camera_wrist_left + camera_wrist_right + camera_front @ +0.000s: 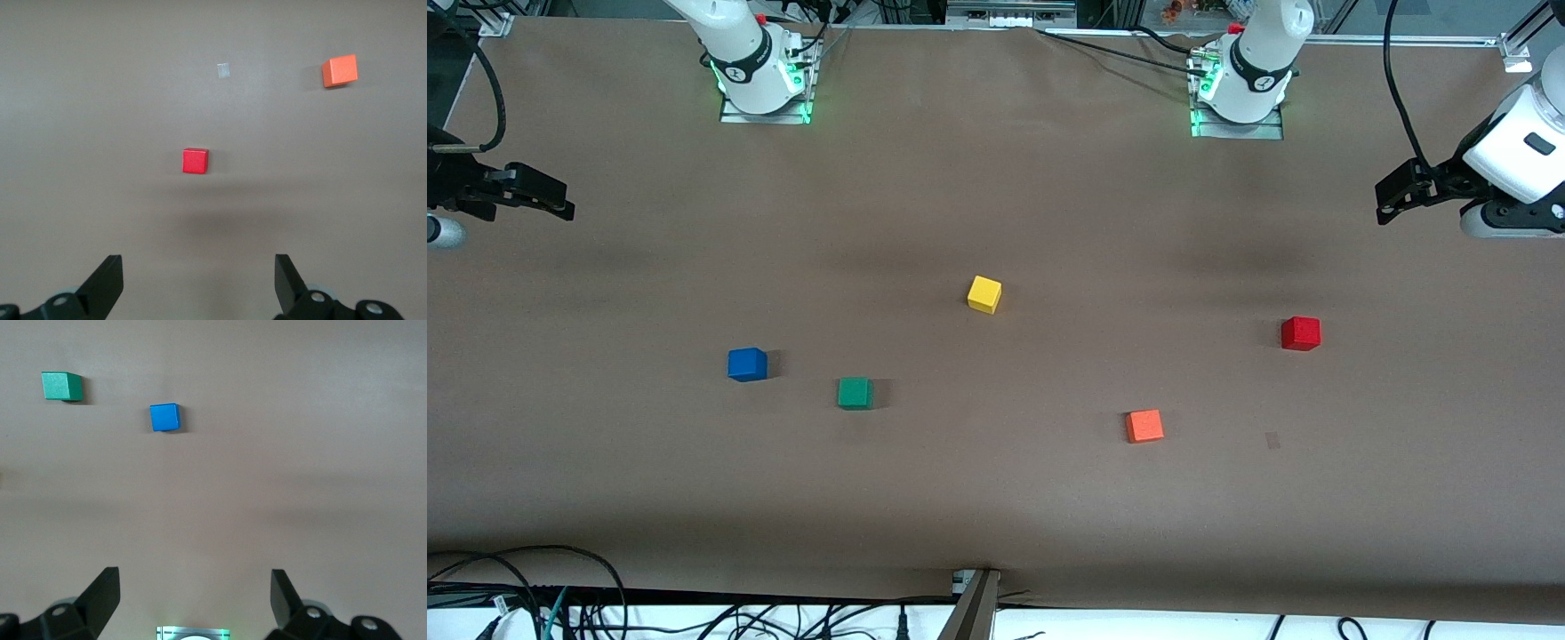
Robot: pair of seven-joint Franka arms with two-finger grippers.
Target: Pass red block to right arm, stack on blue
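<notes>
red block (pixel 1300 333) resting on the brown table (pixel 996 498) toward the left arm's end, apart from the orange block (pixel 1144 426), which lies nearer the front camera. blue block (pixel 747 364) beside the green block (pixel 855 393) toward the right arm's end. left gripper (pixel 199 283) and right gripper (pixel 195 597) wait raised at the table's ends, fingers spread wide, holding nothing.

Both arms run off the front view's edges at three and nine o'clock. Small pale patch (pixel 1272 439) near the orange cube (pixel 1144 426): too tiny to identify.
</notes>
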